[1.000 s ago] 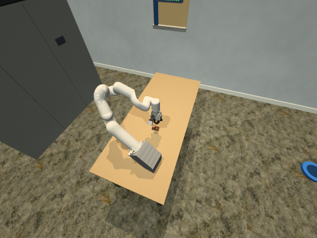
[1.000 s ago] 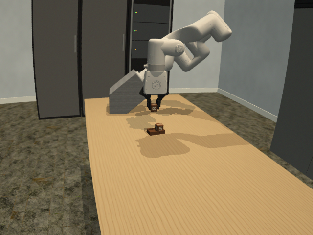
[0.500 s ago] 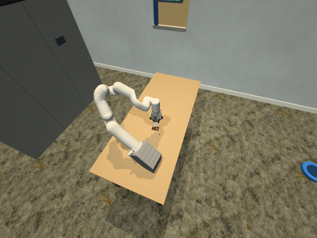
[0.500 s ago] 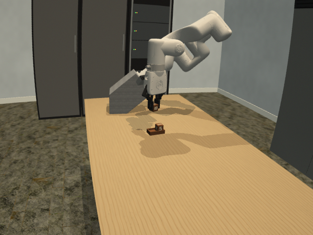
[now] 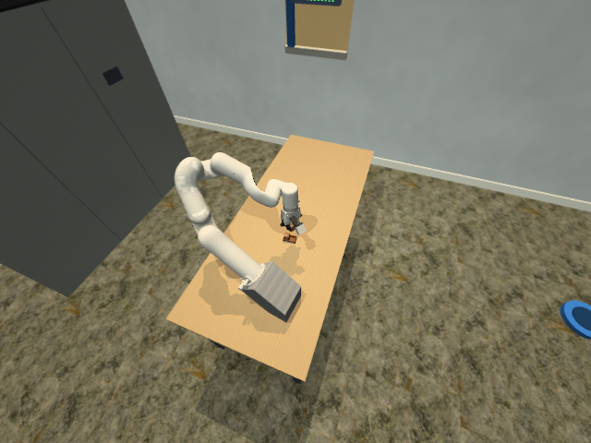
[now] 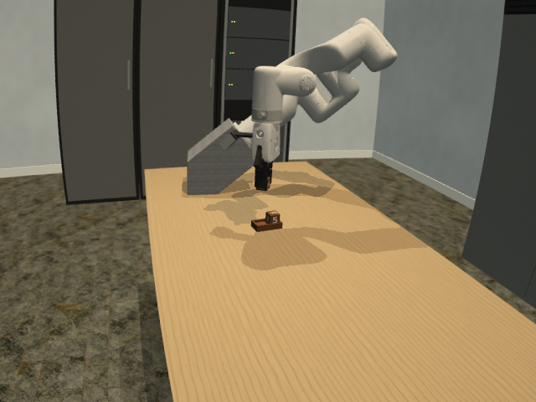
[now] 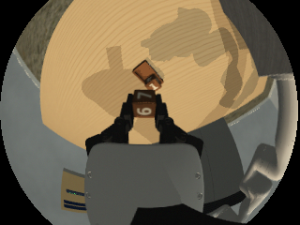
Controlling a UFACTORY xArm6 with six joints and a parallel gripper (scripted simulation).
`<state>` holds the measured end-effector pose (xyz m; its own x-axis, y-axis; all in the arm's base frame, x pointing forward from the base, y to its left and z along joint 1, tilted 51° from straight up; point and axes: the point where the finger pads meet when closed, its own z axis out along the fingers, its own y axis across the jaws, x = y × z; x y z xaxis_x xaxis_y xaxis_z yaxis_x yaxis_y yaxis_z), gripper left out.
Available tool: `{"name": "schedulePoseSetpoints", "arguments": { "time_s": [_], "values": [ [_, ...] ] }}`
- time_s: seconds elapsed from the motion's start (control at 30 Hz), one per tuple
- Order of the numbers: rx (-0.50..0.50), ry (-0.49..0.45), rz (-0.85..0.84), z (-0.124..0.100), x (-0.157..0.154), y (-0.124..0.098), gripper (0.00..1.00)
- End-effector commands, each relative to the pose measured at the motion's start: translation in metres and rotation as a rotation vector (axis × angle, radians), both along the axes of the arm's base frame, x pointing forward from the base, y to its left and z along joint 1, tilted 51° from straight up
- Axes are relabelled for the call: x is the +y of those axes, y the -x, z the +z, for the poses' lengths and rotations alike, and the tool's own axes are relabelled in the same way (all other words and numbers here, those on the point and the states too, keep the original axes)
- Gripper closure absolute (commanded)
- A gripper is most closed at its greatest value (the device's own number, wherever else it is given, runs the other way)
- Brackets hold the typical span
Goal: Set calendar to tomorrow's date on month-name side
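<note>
A small brown calendar tray [image 6: 265, 224] lies flat on the table, also seen in the wrist view [image 7: 148, 77] and in the top view [image 5: 289, 237]. One brown cube [image 6: 272, 217] stands in the tray's right half and shows a 5 toward the exterior camera. The tray's left half is empty. My gripper [image 6: 262, 182] hangs above the table behind the tray, shut on the second brown cube [image 7: 142, 107], which shows digits on its faces in the wrist view. The held cube is well above the tray and hidden by the fingers in the exterior view.
The arm's grey base block [image 6: 219, 157] stands on the table behind the gripper. Dark cabinets [image 6: 138, 95] stand beyond the table's far end. A blue disc [image 5: 577, 318] lies on the floor far to the right.
</note>
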<state>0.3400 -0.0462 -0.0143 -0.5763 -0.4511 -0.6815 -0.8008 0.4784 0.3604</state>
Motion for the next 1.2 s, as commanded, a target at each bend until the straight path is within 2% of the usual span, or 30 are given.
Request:
{"name": "schedulePoseSetpoints", "arguments": {
  "time_s": [0.0, 0.07, 0.17, 0.3, 0.57, 0.67, 1.17],
  "values": [
    [-0.116, 0.022, 0.083, 0.0004, -0.0011, -0.0006, 0.73],
    [-0.196, 0.04, 0.15, 0.0005, -0.0011, -0.0005, 0.73],
    [-0.205, 0.042, 0.158, 0.0005, -0.0011, -0.0005, 0.73],
    [-0.348, 0.074, 0.279, 0.0005, -0.0011, -0.0004, 0.73],
    [-0.506, 0.11, 0.413, 0.0006, -0.001, -0.0003, 0.73],
    [-0.534, 0.116, 0.436, 0.0006, -0.001, -0.0002, 0.73],
    [-0.547, 0.119, 0.447, 0.0006, -0.001, -0.0002, 0.73]
  ]
}}
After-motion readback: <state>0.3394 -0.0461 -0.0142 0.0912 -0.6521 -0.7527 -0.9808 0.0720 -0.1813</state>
